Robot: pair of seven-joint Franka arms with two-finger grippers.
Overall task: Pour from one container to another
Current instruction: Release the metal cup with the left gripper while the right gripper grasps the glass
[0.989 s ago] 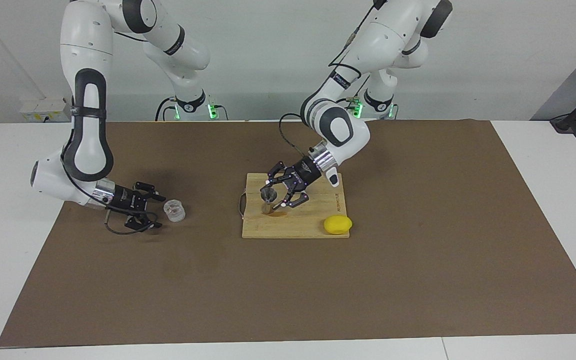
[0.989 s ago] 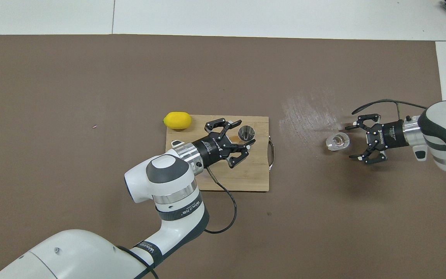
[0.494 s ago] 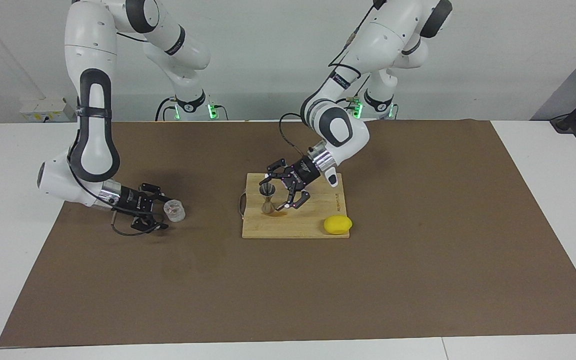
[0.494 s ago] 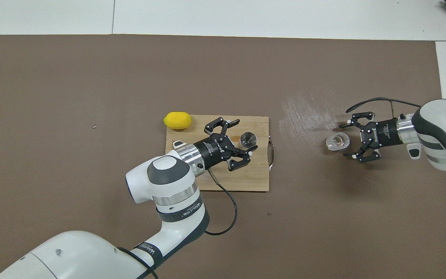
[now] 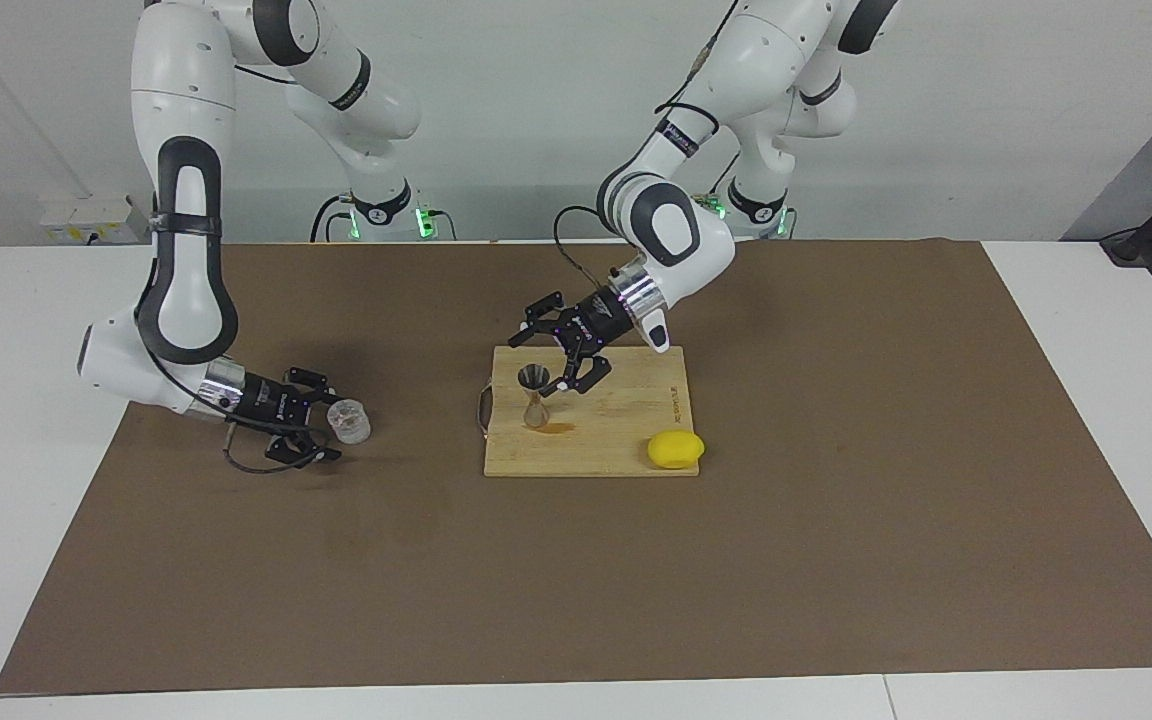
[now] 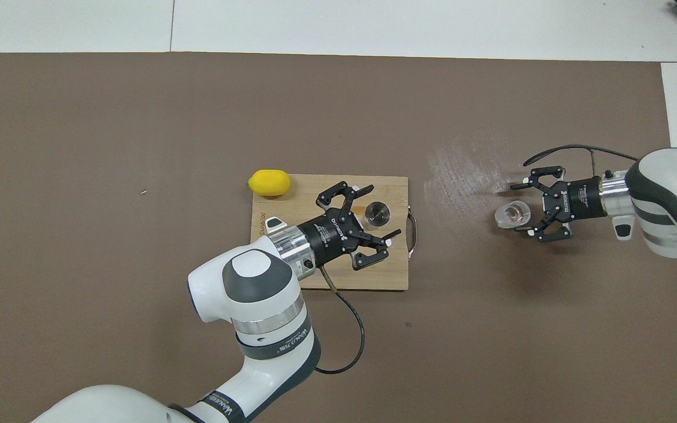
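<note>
The clear faceted tumbler point(image 5: 348, 421) point(image 6: 512, 214) stands on the brown mat toward the right arm's end of the table. My right gripper point(image 5: 328, 420) point(image 6: 522, 210) is low at it and open, one finger on each side of the glass. The steel hourglass jigger point(image 5: 534, 396) point(image 6: 376, 212) stands upright on the wooden cutting board point(image 5: 626, 440) point(image 6: 385, 276). My left gripper point(image 5: 546, 362) point(image 6: 382, 211) hangs open just above the jigger's rim, holding nothing.
A yellow lemon point(image 5: 676, 449) point(image 6: 269, 182) lies at the board's corner farthest from the robots, toward the left arm's end. A small orange stain point(image 5: 561, 428) marks the board beside the jigger. A pale smear point(image 6: 468, 170) on the mat lies between board and tumbler.
My left gripper opened, let go of the jigger and drew up and back from it. My right gripper slid in until its fingers flank the tumbler.
</note>
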